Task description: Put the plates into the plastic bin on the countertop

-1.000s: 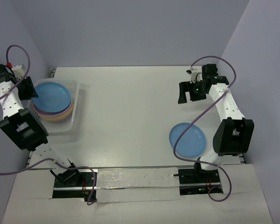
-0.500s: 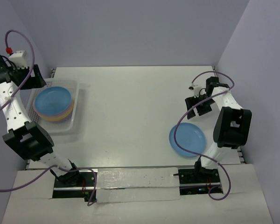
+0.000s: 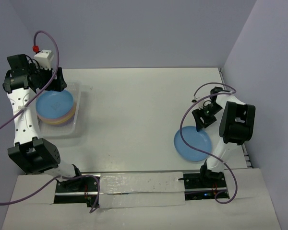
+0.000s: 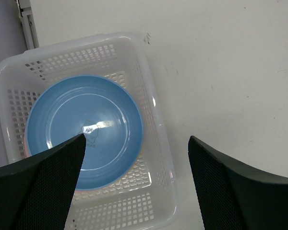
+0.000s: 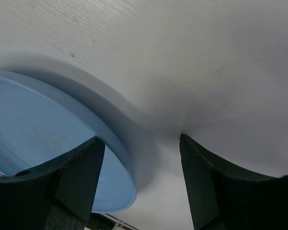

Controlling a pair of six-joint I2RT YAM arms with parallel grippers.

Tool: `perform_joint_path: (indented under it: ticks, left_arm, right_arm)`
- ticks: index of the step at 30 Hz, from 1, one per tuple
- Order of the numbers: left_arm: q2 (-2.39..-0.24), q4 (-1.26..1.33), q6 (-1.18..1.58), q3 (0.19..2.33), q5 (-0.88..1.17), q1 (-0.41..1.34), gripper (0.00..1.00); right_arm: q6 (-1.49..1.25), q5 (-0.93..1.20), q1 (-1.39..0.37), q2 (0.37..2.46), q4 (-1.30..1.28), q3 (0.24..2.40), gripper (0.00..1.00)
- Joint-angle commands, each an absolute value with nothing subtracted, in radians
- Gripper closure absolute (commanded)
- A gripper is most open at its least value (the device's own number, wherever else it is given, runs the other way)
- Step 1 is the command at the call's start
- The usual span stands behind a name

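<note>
Changes against the earlier frames are being recorded first. The left pincer (image 4: 136, 139) is no longer being held at the 9 o'clock side of the plastic bin (image 3: 78, 115). It is now being held above the bin's 12 o'clock edge, raised clear of the contents. Its jaws are being held wide apart with nothing between them.

The right pincer (image 5: 140, 139) was earlier being carried over the 2 o'clock area of the counter (image 3: 134, 110), well apart from any plate. It is now being held down at the 12 o'clock rim of the loose blue plate (image 3: 194, 143). Its jaws are being held apart astride that rim, one finger (image 5: 77, 177) over the plate's inside and the other on the outer side, close to the counter. No clamping is being shown. The plate is lying where it was, flat on the counter at about 4 o'clock of the surface.

The stack of plates (image 3: 54, 101) is sitting inside the bin, at about 9 o'clock of the counter, and its position is unchanged. A blue plate is lying uppermost, with purple and yellow-orange rims showing beneath it.

Markings: a small mark is being seen at the centre of each blue plate, but it is too faint to be read.
</note>
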State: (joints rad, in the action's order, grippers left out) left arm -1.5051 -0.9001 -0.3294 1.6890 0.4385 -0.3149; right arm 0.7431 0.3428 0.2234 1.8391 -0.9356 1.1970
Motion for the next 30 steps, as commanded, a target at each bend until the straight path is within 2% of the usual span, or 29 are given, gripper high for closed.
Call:
perform_joint_path:
  ticks: [1,10,13,14,17,22,26,30]
  left_arm:
    - [-1.505,-0.866,-0.331,1.696,0.433,-0.315,0.07]
    - [-1.516,-0.871,-0.31,1.707,0.438,-0.313,0.07]
    - [-1.517,-0.871,-0.299,1.714,0.446,-0.312,0.07]
    - [-1.519,-0.873,-0.294,1.718,0.454,-0.311,0.08]
    - [-1.528,-0.887,-0.271,1.731,0.486,-0.31,0.08]
    - [-1.501,-0.846,-0.167,1.68,0.575,-0.233,0.06]
    - [-1.448,-0.744,-0.062,1.581,0.521,-0.071,0.05]
    - [-1.453,-0.71,-0.005,1.538,0.507,0.054,0.06]
  right_arm:
    - [0.83,0.312,0.224,1.873,-0.927,1.163,0.36]
    - [0.873,0.388,0.217,1.883,-1.024,1.217,0.65]
    - [0.877,0.418,0.212,1.865,-1.059,1.248,0.94]
    - [0.872,0.436,0.212,1.865,-1.078,1.281,0.98]
    - [0.84,0.513,0.203,1.855,-1.14,1.36,1.0]
    - [0.614,0.639,0.083,1.771,-1.11,1.512,1.0]
    - [0.353,0.58,-0.148,1.716,-0.973,1.565,1.0]
    - [0.199,0.51,-0.28,1.738,-0.92,1.617,1.0]
